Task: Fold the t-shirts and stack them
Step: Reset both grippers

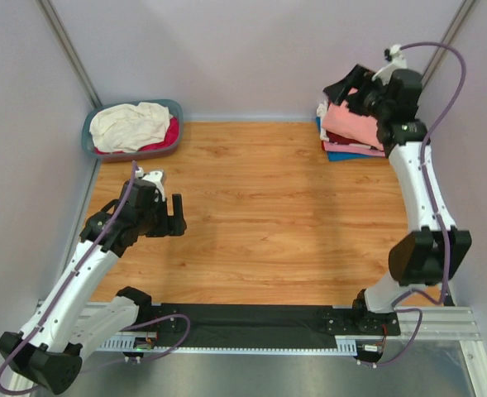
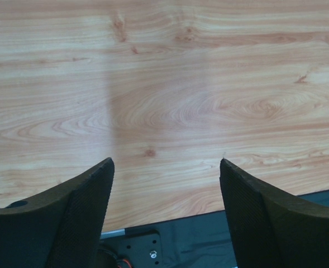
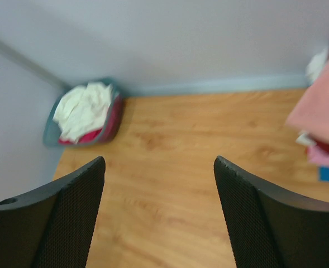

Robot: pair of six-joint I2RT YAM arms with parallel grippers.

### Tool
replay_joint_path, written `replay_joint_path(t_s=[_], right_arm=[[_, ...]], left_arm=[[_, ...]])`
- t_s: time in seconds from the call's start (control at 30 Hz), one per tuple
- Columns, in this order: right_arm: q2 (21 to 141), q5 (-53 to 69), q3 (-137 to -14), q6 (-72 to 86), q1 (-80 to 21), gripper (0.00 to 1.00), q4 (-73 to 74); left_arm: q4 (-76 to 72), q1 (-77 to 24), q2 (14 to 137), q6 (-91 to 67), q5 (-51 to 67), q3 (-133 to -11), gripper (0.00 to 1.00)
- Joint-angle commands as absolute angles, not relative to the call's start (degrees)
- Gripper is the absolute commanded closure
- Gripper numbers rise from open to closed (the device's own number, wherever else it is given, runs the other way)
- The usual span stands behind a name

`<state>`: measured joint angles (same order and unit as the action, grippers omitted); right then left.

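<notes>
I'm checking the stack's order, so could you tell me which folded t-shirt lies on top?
The salmon-pink t-shirt tops the far-right stack; the blue one is at the bottom, the others sandwiched between.

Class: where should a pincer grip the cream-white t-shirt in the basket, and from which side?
Likely best: pinch a raised fold on top of the cream-white t-shirt, coming straight down. It lies crumpled, heaped above the basket rim, whose walls block sideways approach. Pinch shallow: a magenta t-shirt lies underneath.
</notes>
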<state>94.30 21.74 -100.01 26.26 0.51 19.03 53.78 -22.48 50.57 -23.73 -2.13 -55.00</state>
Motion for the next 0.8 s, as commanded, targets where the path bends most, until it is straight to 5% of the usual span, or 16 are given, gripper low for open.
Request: replay_joint_path(t_s=[0.0,0.33,0.53,0.77], right_arm=[[85.5,20.7,-83.0,26.6,-7.1,0.2,16.2],[62.2,14.6,-37.7,35.6,-37.9,0.19,-4.2],[55.7,14.3,-19.0,40.0,-42.4,0.02,-21.3],[53.5,13.5,-9.3,41.4,-42.4,0.02,-31.2]], left_arm=[[53.2,-22.5,47.9,-24.3,-5.9,-55.4,0.05],[50.9,-22.2,39.9,-24.5,-10.0,-53.7,0.0],[47.6,-22.2,33.1,-22.3,-12.6,-51.5,0.0],[43.7,-22.2,25.5,-21.0,-13.4,-48.0,0.0]])
